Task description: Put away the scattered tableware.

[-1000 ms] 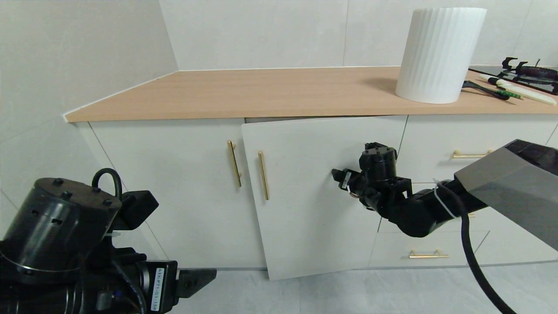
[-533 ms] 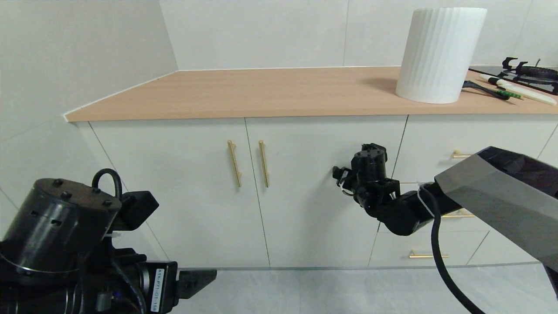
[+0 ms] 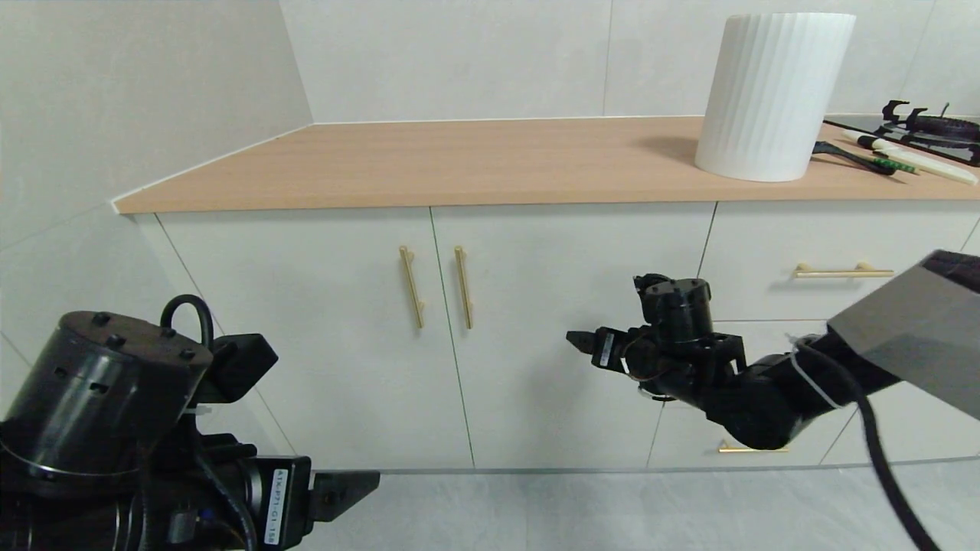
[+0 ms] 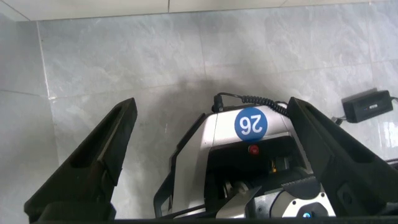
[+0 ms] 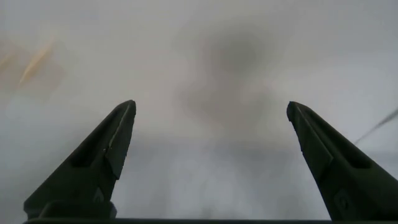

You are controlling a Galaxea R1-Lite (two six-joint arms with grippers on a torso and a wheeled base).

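- Counter point(image 3: 459, 164): wood grain, matt, warm-toned.
- Cabinet doors point(image 3: 551, 306): smooth flat white with a faint sheen.
- Door handles point(image 3: 462, 287): brushed, brass-toned metal.
- Ribbed container point(image 3: 773, 96): white, matt, fluted.
- Floor point(image 4: 186, 56): glossy grey marble-look tile.
- Right hand point(image 3: 576, 339): black matt plastic.

A black-handled utensil point(image 3: 851, 158) and a long cream-coloured utensil point(image 3: 935, 167) lie flat, close together, at the far right end of the wooden countertop point(image 3: 459, 164), just beside the white ribbed container point(image 3: 773, 96).

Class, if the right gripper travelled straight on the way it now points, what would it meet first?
The right gripper would probably meet the white cabinet door first, though depth is unclear.
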